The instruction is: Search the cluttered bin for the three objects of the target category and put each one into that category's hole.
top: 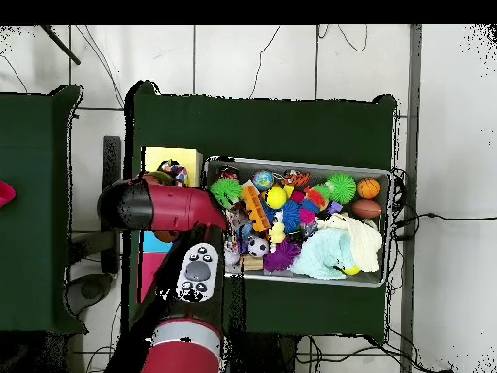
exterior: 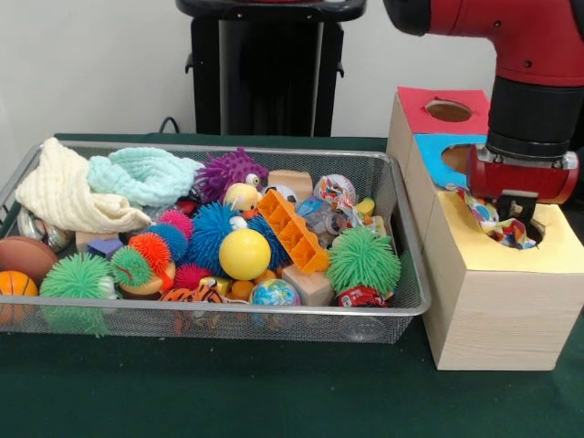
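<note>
Jaws (exterior: 517,217) are over the yellow-surround hole (exterior: 522,234) of the pale wooden box (exterior: 497,301), at 3 o'clock in the front view. A polka-dot cloth (exterior: 488,219) trails from under the gripper body into that hole — whether the jaws are closed on it cannot be told. At 12 o'clock from this box sit the blue-surround hole (exterior: 453,157) and the red-surround hole (exterior: 448,110). The wire mesh bin (exterior: 401,301) lies at 9 o'clock on the green counter (exterior: 274,392), crowded with spiky balls, a yellow ball (exterior: 245,254), an orange block (exterior: 292,230) and knitted cloths (exterior: 64,192) — a similar patterned piece lies near its back right corner.
</note>
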`<state>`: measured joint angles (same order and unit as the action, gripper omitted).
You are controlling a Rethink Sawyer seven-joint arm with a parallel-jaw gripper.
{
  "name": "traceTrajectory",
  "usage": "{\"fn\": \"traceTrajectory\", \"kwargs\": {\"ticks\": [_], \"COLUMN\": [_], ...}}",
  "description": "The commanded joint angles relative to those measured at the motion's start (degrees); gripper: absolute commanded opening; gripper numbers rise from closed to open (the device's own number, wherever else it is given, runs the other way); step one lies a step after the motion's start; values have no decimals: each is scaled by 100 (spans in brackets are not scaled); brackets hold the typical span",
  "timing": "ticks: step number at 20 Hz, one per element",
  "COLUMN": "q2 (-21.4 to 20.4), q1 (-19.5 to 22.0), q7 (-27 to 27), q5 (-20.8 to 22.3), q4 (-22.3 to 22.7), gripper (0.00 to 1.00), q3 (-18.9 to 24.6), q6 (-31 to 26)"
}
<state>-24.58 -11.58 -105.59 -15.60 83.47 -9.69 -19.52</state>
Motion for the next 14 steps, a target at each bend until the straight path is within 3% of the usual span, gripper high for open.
{"fn": "traceTrajectory", "kwargs": {"ticks": [1, 5, 14], "q2": [368, 38, -262], "q1": [-296, -320, -452], "q7": [-1557, -1401, -1269], "q5": [-113, -135, 2], "q4": [417, 464, 235], "gripper": [0, 0, 0], "q3": [-416, -479, -779], "q6": [-1361, -1885, -2662]}}
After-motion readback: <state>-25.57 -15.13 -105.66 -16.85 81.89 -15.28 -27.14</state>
